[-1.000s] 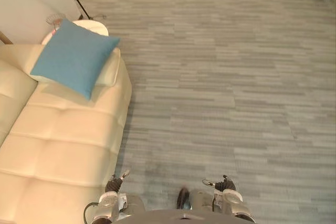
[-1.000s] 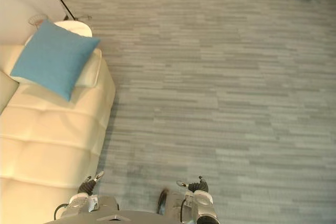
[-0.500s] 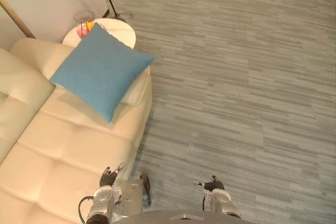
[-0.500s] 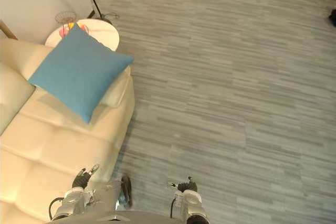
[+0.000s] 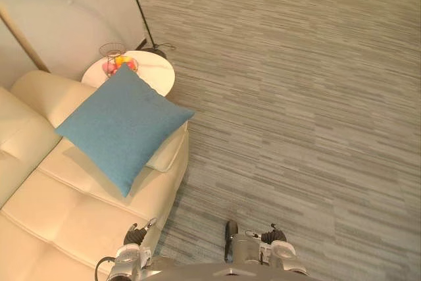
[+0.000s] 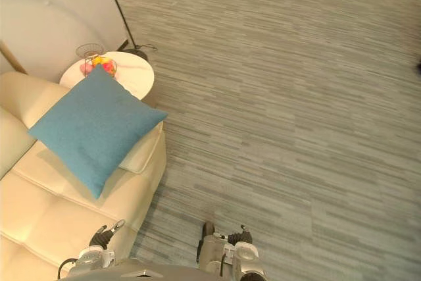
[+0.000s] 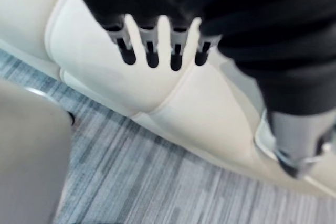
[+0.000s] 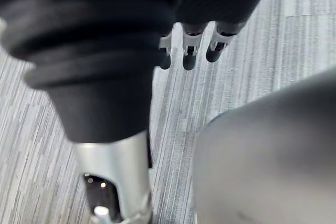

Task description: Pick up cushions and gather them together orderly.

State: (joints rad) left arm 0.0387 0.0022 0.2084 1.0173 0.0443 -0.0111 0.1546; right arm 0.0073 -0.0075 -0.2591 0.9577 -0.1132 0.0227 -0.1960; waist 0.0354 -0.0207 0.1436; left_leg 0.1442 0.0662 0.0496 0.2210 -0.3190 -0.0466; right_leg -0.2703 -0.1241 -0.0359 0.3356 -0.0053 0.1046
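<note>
The task looks barely begun. The cushion (image 5: 125,126), blue, lies tilted on the sofa (image 5: 66,208) at its far end. It is propped on a cream pad (image 5: 168,154) that may be a second one. Neither hand holds anything. The left robot hand (image 7: 152,53) hangs with straight, spread fingers by the sofa's front edge. The right robot hand (image 8: 189,56) hangs relaxed over the floor (image 5: 296,110). Picking up and gathering are all left to do.
</note>
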